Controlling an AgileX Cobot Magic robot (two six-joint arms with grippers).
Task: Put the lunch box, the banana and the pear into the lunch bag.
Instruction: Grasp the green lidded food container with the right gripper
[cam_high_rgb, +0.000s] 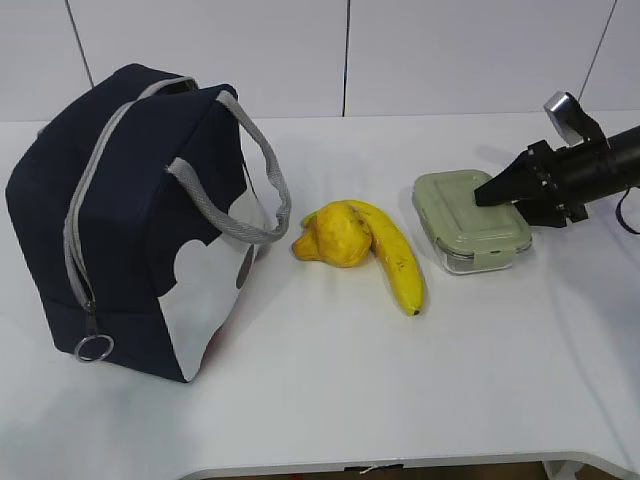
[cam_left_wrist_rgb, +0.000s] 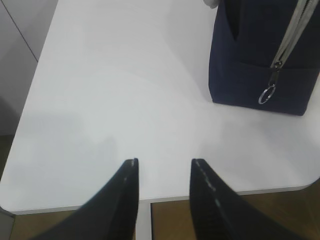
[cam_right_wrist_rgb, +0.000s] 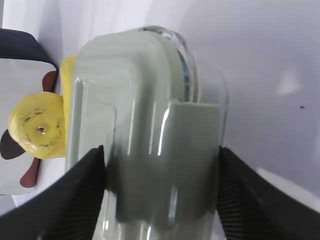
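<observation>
The lunch box (cam_high_rgb: 458, 225), clear with a sage-green lid, sits on the table at the right. My right gripper (cam_high_rgb: 487, 196) is open and straddles its near end; in the right wrist view the lunch box (cam_right_wrist_rgb: 145, 110) fills the gap of the gripper (cam_right_wrist_rgb: 160, 152), with the pads very close to both sides. The pear (cam_high_rgb: 335, 235) lies mid-table with the banana (cam_high_rgb: 397, 258) curved against it. The navy lunch bag (cam_high_rgb: 130, 200) stands upright at the left, zipped. My left gripper (cam_left_wrist_rgb: 164, 162) hangs open and empty over the table's front-left edge, near the bag (cam_left_wrist_rgb: 255, 55).
The bag's grey handles (cam_high_rgb: 255, 170) arch toward the pear. Its metal ring pull (cam_left_wrist_rgb: 266, 95) hangs at the bottom of the zipper. The table's front edge (cam_left_wrist_rgb: 150, 202) lies just under my left fingers. The pear (cam_right_wrist_rgb: 40, 127) shows beyond the box.
</observation>
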